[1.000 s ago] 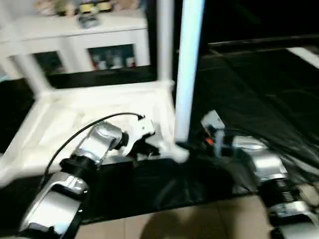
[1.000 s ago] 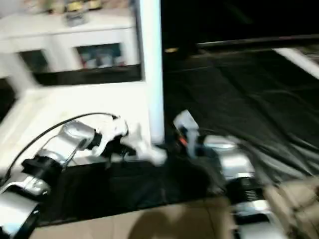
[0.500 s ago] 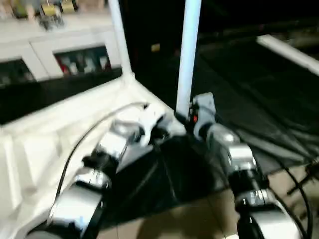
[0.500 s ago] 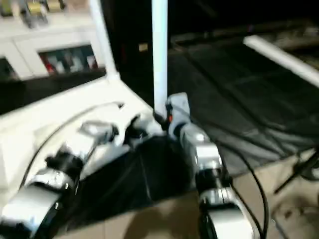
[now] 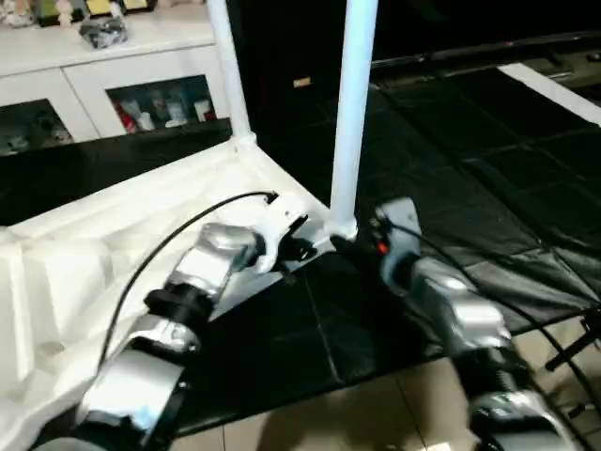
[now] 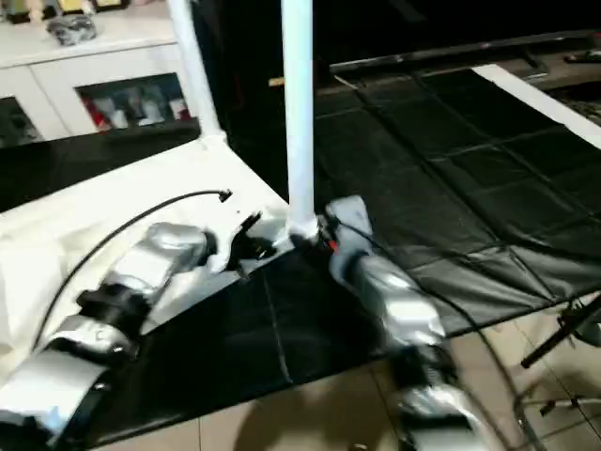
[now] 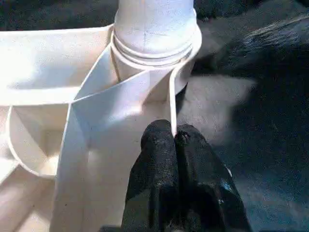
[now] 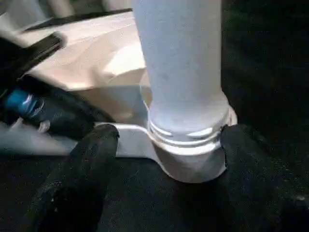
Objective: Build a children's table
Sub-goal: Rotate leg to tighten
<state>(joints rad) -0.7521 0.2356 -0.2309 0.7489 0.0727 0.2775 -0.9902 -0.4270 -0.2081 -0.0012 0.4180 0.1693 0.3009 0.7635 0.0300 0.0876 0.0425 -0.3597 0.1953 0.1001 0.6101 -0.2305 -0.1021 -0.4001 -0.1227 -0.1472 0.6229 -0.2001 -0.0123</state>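
The children's table lies upside down, its white top [image 5: 94, 254] on a black mat. Two white legs stand in its corner sockets, a far one [image 5: 228, 70] and a near one [image 5: 352, 113]. My left gripper [image 5: 296, 246] is shut on the top's thin rim wall beside the near socket; the left wrist view shows its fingertips [image 7: 161, 140] pinching that wall below the leg [image 7: 154, 24]. My right gripper [image 8: 170, 135] is open, with one finger [image 8: 91, 159] on each side of the near leg's base [image 8: 186, 145] and a gap on the left side only.
A white cabinet with glass doors [image 5: 113, 75] stands at the back left. The black mat [image 5: 470, 169] covers the floor to the right, with a white bar [image 5: 554, 89] at its far right. Tan tiles [image 5: 357, 423] run along the front; a black stand foot [image 6: 563, 338] shows at right.
The view has shifted and tilted. My right gripper's fingers have spread wider around the near leg's base. My left gripper stays pinched on the rim.
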